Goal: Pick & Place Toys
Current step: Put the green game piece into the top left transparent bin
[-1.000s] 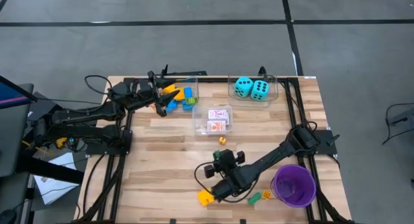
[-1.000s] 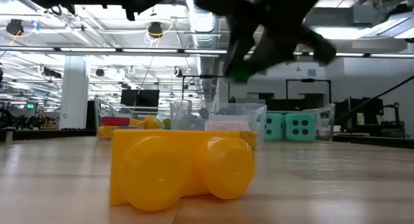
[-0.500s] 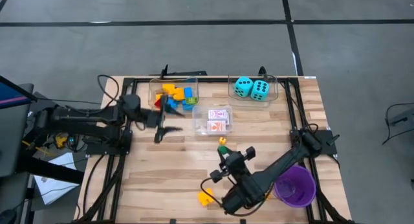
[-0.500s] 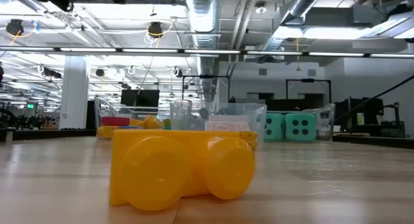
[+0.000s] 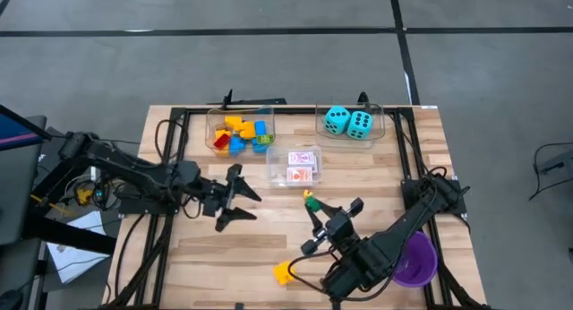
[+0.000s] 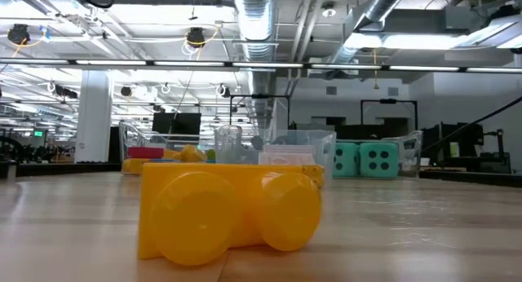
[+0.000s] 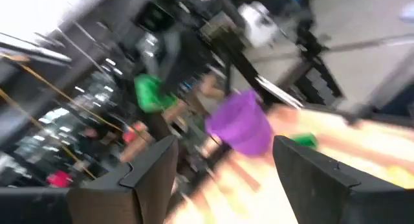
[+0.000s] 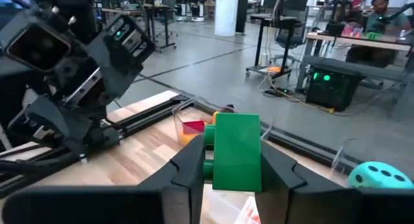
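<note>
My right gripper [image 5: 312, 205] is shut on a green brick [image 8: 236, 151], high above the middle of the table. My left gripper [image 5: 243, 201] hangs open in the air left of centre with nothing between its fingers; it faces the right arm. A yellow brick [image 5: 284, 272] lies flat on the table near the front edge and looms large in the low view [image 6: 228, 213]. More bricks [image 5: 238, 133] fill a clear bin at the far left. Two turquoise dice [image 5: 348, 122] sit in a bin at the far right, and card packs [image 5: 303, 165] in a third bin. My right gripper pinches the green brick by its two broad sides [image 8: 217, 160] between its two fingers. The fingers lie about level and point toward the table's far left. The brick stands on end in the hold, studs to one side, lifted clear of the table.
A purple cup [image 5: 414, 259] stands at the near right, partly under the right arm, and shows in the left wrist view [image 7: 240, 120]. A small green piece [image 7: 301, 141] lies on the table by it. Bare wood lies between the two grippers.
My left gripper has left the far brick bin, swung toward the near edge and the table's middle, sunk a little and rolled. My right gripper has risen from beside the yellow brick with the green brick and gone toward the far edge. The yellow brick has stayed put.
</note>
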Controlling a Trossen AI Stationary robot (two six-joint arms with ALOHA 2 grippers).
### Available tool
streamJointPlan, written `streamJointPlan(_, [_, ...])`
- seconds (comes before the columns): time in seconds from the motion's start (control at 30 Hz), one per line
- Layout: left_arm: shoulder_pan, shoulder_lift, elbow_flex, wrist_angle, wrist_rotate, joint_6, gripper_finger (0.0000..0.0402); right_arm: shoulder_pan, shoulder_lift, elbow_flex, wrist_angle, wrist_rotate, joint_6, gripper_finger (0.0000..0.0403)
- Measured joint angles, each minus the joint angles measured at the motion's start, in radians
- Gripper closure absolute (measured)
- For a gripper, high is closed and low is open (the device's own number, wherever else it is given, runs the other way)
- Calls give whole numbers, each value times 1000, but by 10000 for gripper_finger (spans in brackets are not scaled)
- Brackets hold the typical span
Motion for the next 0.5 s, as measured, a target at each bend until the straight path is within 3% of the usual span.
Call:
streamJointPlan(0.13, [-26,73,1,145,-67,19,153,-4,14,0,153,-22,-163,311])
streamJointPlan(0.3, [-39,123,0,154,-139,57,153,-15,25,-23,416,-132,-540,311])
streamJointPlan(0.4, [-39,127,0,155,-147,58,153,-19,36,-29,426,-195,-651,311])
streamJointPlan(0.5, [-50,127,0,163,-148,58,153,-28,20,-26,373,-180,-655,312])
